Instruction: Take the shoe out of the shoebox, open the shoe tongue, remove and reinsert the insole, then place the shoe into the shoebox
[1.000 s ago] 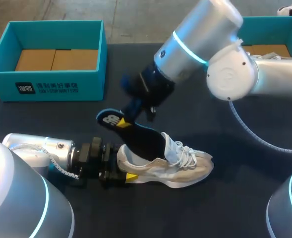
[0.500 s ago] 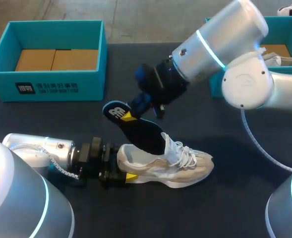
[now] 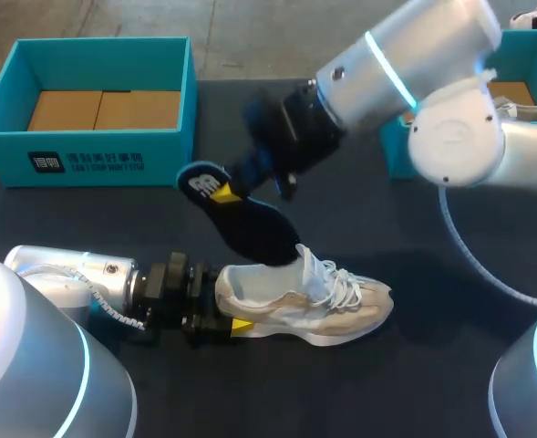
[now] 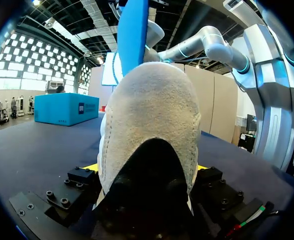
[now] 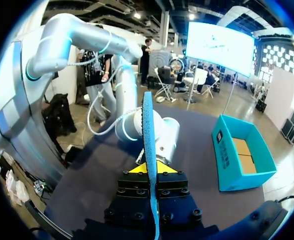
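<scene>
Two grippers each have their fingers closed on something. The left gripper (image 3: 224, 310) lies low over the table (image 3: 432, 365) and pinches the heel of the pale shoe (image 3: 304, 301) from both sides. In the left wrist view its yellow tips sit tight against the two flanks of the heel (image 4: 151, 115). The shoe stands on its sole, its toe pointing straight away from that gripper, laces up. The right gripper (image 3: 234, 185) hangs above the shoe, clamped on the heel end of the dark blue insole (image 3: 248, 226). From between its fingers the insole slopes down to just over the shoe's opening, and I cannot tell whether it touches. In the right wrist view the insole (image 5: 147, 145) runs edge-on straight ahead of the fingers. A teal shoebox (image 3: 86, 151) stands open, well away from both grippers, beyond the left one.
</scene>
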Controlling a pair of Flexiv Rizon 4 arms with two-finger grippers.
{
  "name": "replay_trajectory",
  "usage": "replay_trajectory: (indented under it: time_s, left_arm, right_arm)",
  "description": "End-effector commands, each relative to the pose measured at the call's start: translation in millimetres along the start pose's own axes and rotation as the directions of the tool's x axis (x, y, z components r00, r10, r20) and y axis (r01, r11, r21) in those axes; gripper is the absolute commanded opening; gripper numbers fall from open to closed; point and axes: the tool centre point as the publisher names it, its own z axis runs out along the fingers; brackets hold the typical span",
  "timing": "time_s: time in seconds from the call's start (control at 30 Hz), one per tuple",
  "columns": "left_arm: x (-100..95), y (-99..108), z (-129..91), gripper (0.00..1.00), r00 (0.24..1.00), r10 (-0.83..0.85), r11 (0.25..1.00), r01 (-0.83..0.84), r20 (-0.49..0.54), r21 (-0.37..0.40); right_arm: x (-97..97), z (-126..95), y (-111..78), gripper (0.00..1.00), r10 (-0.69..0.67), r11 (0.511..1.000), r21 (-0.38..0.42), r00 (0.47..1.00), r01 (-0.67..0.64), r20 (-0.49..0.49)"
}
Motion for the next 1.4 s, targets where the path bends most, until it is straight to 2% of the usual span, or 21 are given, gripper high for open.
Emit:
replay_trajectory:
  time_s: [0.03,0.17,0.73,0.87,0.97,1.13,1.4]
  left_arm:
    - [-1.1,3.3,-1.5,0.0,1.0,0.0,1.0,0.0,0.001,-0.001]
    - [-1.1,3.3,-1.5,0.0,1.0,0.0,1.0,0.0,0.001,-0.001]
    - [-1.1,3.3,-1.5,0.0,1.0,0.0,1.0,0.0,0.001,-0.001]
    - [-1.1,3.3,-1.5,0.0,1.0,0.0,1.0,0.0,0.001,-0.001]
    - [-1.1,3.3,-1.5,0.0,1.0,0.0,1.0,0.0,0.001,-0.001]
    - [-1.1,3.3,-1.5,0.0,1.0,0.0,1.0,0.0,0.001,-0.001]
    - [-1.1,3.3,-1.5,0.0,1.0,0.0,1.0,0.0,0.001,-0.001]
  right_arm:
    - [1.0,-19.9,15.1,0.0,-0.012,1.0,-0.001,1.0,0.012,-0.025]
    - [2.1,-38.1,28.1,0.0,-0.011,0.994,-0.111,1.0,0.01,-0.009]
    - [2.1,-38.1,28.1,0.0,-0.011,0.994,-0.111,1.0,0.01,-0.009]
    - [7.7,-77.3,45.9,0.0,-0.032,0.983,-0.175,0.994,0.05,0.104]
    - [15.9,-99.0,57.5,0.0,-0.019,0.979,-0.196,0.991,0.045,0.131]
    - [28.1,-120.9,68.1,0.0,0.005,0.966,-0.256,0.991,0.029,0.131]
    - [42.2,-146.4,69.3,0.0,0.063,0.937,-0.347,0.995,-0.033,0.077]
